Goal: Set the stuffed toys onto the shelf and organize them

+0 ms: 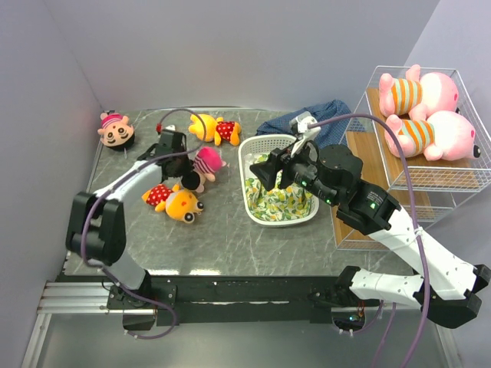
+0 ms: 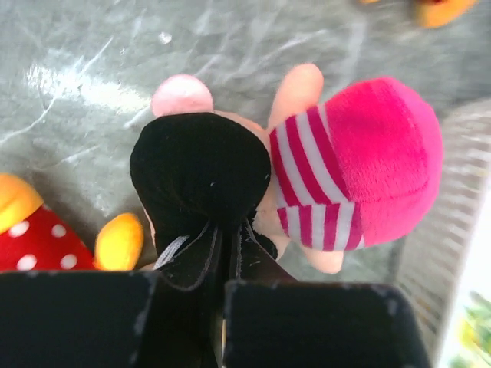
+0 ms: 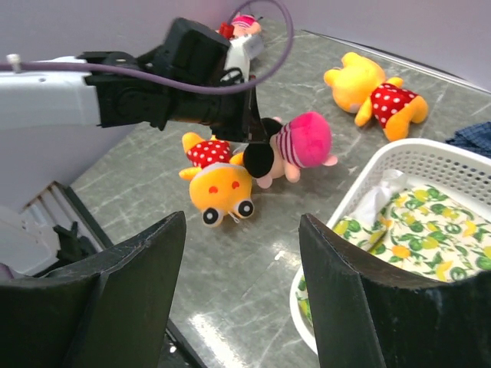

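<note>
Shelf point(image 1: 376, 165): right of the basket point(image 1: 247, 157).
Pigs point(image 1: 437, 92): side by side on the shelf's upper tier.
Bears point(image 1: 216, 128): on the table point(image 1: 222, 245), left of the basket.
Doll point(image 1: 205, 162): between the bears.

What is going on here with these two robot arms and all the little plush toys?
The arms are tidying stuffed toys onto a shelf. The left gripper is pinching a pink-hatted doll by its black head, low over the table. The right gripper hangs open above a white basket, holding nothing. Two pink pigs already lie on the shelf's top tier. Two yellow bears and another doll lie on the table.
</note>
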### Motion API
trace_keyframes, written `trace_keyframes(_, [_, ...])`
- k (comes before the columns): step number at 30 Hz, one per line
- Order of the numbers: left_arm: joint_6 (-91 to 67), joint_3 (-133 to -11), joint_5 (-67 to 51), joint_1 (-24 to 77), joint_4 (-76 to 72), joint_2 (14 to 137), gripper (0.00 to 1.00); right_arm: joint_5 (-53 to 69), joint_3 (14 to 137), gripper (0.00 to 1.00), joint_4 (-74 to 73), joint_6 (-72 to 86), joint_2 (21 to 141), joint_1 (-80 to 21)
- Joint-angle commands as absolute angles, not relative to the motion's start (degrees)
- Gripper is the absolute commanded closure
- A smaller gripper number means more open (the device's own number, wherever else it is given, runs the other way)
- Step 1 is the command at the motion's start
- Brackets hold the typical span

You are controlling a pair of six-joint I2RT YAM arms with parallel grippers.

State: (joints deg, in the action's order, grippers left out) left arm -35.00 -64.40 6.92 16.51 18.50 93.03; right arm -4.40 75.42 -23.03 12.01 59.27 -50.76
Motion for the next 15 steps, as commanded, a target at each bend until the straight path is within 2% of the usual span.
trace_keyframes(1, [-32.17, -64.51, -6.73, 15.82, 12.75, 82.19, 0.99, -1.85, 74.97, 0.32, -17.24, 15.9, 57.92, -51.07])
trace_keyframes(8, [-32.43, -60.39, -18.0, 15.73, 6.95, 69.45, 0.99, -1.84, 72.69, 0.32, -9.33, 24.34, 55.9, -51.06])
trace_keyframes(15, [-36.38, -52.22, -31.52, 15.73, -6.84, 57.5, 0.99, -3.95, 67.68, 0.28, -0.8, 32.43, 51.95, -51.06])
